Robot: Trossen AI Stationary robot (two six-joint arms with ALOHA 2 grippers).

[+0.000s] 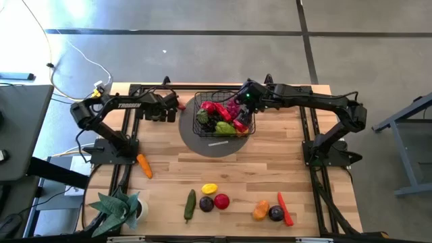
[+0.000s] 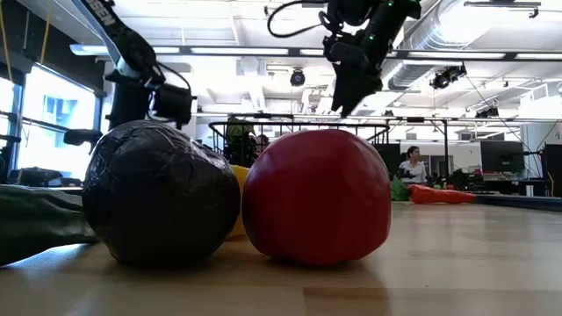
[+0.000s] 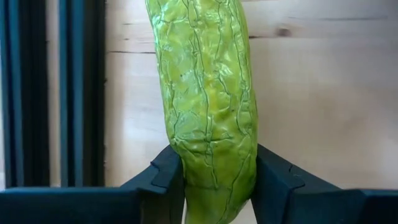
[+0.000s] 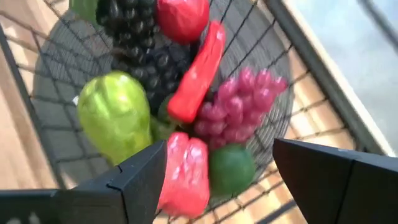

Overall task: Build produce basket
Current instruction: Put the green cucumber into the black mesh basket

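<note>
The black wire basket (image 1: 225,115) stands on a round grey mat at the table's far middle. It holds a green pepper (image 4: 115,115), a red chili (image 4: 196,71), purple grapes (image 4: 239,102), dark grapes (image 4: 140,43) and other produce. My right gripper (image 4: 217,180) hovers open and empty just above the basket's right part (image 1: 244,101). My left gripper (image 1: 162,108) is left of the basket, shut on a wrinkled light-green cucumber (image 3: 208,87). My left gripper pinches the cucumber near one end (image 3: 211,180) between its two fingers (image 3: 168,174). The rest of the cucumber reaches forward past the fingertips, roughly along the fingers. The bare wooden table shows behind it. Whether its far end rests on anything is out of frame.
Loose produce lies near the front edge: a yellow piece (image 1: 210,189), a dark cucumber (image 1: 190,204), a plum (image 1: 206,203), a red apple (image 1: 221,201), an orange piece (image 1: 260,210), a red chili (image 1: 285,208). A carrot lies apart, beside the left rail. A potted plant (image 1: 118,209) stands front left.
</note>
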